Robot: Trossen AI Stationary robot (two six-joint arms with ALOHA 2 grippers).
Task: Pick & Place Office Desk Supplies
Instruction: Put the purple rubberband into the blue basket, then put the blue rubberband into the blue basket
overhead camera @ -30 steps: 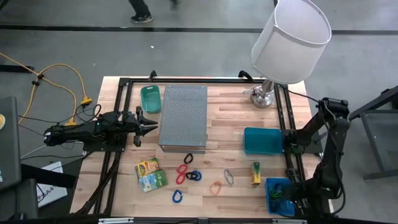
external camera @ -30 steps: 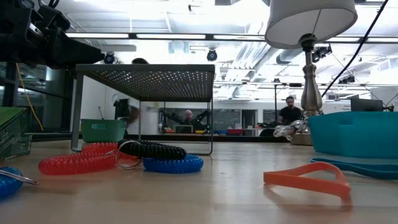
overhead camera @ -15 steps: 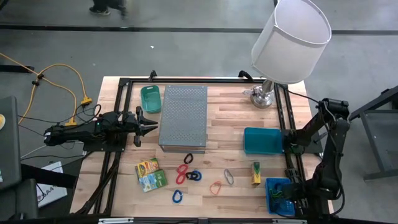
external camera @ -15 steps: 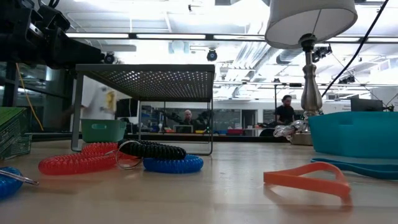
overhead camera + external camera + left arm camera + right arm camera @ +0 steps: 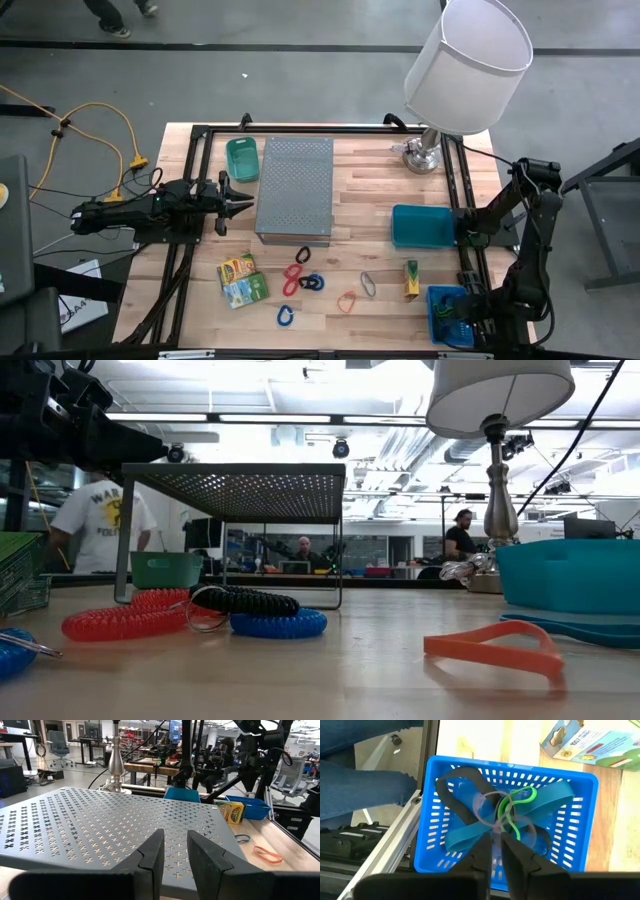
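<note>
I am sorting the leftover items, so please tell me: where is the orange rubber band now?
In the high view, the orange rubber band lies on the table's front edge, right of centre, between the coiled bands and the yellow-green packet.

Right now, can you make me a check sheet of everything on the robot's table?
Surface: wooden table, bare in patches.
Job's things: red, black and blue coil loops, an orange band, a blue-grey band, two crayon packets and one more lie loose near the front edge; bands already in the blue basket.
Clutter: grey perforated stand, lamp, green bin, teal bin.
Hands: left hand beside the stand, fingers slightly apart, empty; right hand over the blue basket, fingers close together.
Cables: yellow cable on the floor.
Surroundings: people in the room behind.
</note>
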